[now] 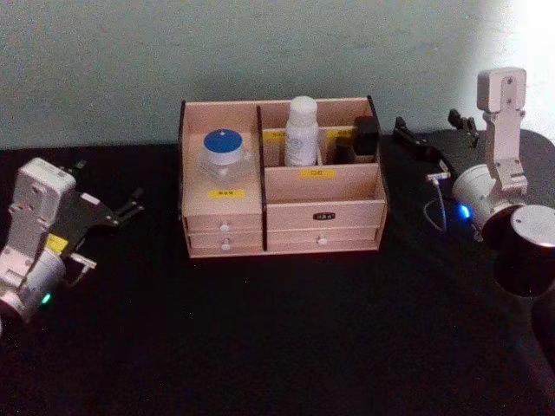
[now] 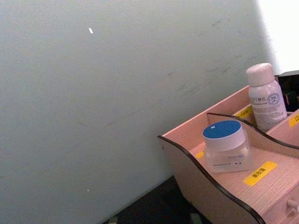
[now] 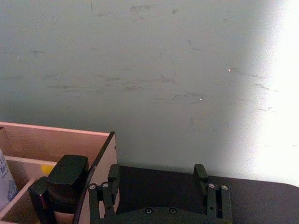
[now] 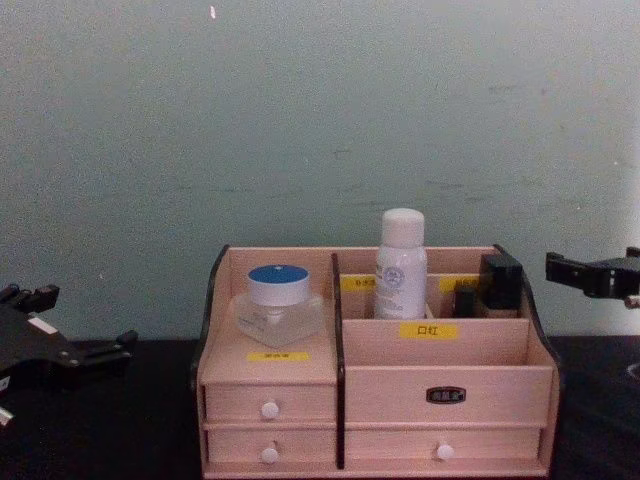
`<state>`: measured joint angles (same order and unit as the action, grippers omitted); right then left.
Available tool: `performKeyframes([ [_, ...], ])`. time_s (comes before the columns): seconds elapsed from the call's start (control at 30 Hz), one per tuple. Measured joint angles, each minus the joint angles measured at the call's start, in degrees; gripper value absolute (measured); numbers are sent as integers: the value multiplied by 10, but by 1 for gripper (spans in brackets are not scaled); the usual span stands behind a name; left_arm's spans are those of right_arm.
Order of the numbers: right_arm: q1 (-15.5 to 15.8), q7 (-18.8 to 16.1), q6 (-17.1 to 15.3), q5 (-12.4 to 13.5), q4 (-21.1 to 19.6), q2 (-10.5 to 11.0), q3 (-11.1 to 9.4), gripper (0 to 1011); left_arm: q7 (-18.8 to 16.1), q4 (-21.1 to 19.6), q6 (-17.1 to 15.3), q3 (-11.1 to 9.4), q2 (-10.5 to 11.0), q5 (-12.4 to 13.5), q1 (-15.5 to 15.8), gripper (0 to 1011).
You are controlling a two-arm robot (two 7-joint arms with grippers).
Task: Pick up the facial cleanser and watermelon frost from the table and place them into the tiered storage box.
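**Both items look stowed; main risk is a knock on retreat**

Head view: we see the tiered storage box point(image 1: 282, 186) mid-table, a blue-lidded jar point(image 1: 224, 152) in its left compartment, a white bottle point(image 1: 302, 130) in the back-middle one. Which is cleanser and which is frost we can't tell. Left gripper point(image 1: 121, 208) sits well left of the box, jaws apart, empty. Right gripper point(image 1: 414, 139) is just beside the box's right wall.

Left wrist view: jar and bottle upright.

Right wrist view: right jaws apart, empty, close to the box's wall; a sideways swing could shunt it.

Chest view: black table point(image 4: 120, 430), plain pale green wall point(image 4: 320, 120) behind the box.
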<state>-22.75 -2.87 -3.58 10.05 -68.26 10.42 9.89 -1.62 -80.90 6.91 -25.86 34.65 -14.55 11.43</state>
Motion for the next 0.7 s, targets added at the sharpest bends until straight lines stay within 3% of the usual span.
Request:
performKeyframes([
  [0.7,0,0,0,2,-4,2,0,1003,0,0,0,0,0,0,0,1001],
])
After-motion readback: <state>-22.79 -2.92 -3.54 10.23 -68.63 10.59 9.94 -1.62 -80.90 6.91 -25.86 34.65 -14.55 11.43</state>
